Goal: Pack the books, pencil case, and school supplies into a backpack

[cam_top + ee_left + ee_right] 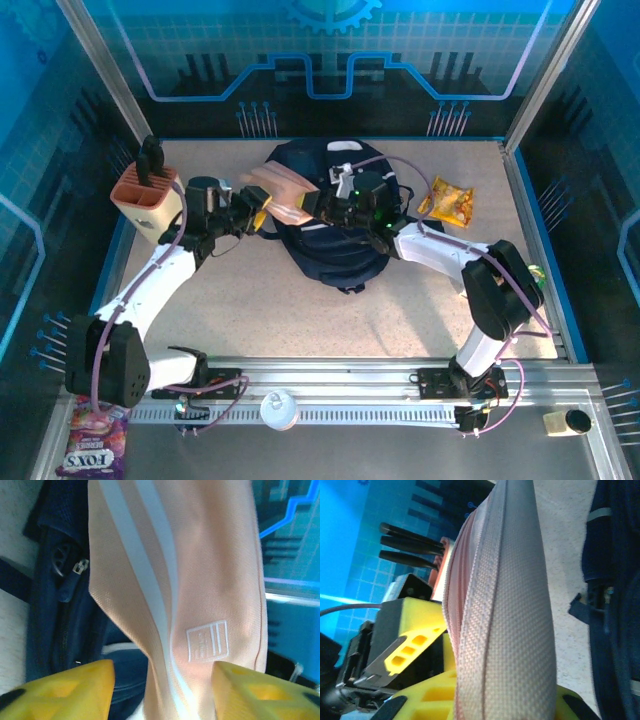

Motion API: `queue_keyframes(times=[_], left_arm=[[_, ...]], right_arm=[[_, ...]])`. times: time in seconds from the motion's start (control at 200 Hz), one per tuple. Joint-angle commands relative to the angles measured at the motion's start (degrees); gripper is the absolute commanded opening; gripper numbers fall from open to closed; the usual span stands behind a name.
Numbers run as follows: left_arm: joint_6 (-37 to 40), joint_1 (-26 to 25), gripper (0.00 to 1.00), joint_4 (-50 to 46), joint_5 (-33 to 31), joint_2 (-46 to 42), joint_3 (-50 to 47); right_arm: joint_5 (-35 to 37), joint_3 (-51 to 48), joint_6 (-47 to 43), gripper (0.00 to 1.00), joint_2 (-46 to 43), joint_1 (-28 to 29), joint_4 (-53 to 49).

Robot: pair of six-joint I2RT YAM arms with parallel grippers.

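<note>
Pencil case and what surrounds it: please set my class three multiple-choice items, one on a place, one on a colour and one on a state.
1. Where is the pencil case?
A. above the backpack
B. standing in the knife block
C. flat on the table by the arm bases

2. What colour are the stripes on it?
A. black
B. white
C. green

3. How does the right gripper stand?
A. wide open, away from everything
B. shut on the pencil case
C. resting on the snack bag

Key:
1 A: the top view shows it held over the backpack's left side.
2 B: the left wrist view shows two white bands on pink fabric.
3 B: in the right wrist view its jaws clamp the pencil case.
</note>
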Motion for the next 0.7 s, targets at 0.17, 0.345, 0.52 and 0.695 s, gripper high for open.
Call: queue_keyframes(times=[0.17,0.345,0.52,0.695], left_arm=[[23.54,-7.16,0.85,-12.21,-9.36,2.12,8.96],[35.42,-15.3,0.92,-14.93,-14.16,9.68,16.13],[51.59,-23.64,0.92,-14.97,-16.96,18.32,22.34],[66.71,-28.39,0.91,-20.63,-16.84,27.18,30.55]], right_arm=[[2.0,-8.16,-4.24,0.11,-13.04,-11.5,-4.17],[3.14,-12.09,-6.91,0.1,-21.71,-21.01,-12.92],[5.09,-15.22,-9.48,0.1,-28.27,-28.16,-21.39],[4.73,-17.29,-10.83,0.1,-33.13,-33.67,-27.06]])
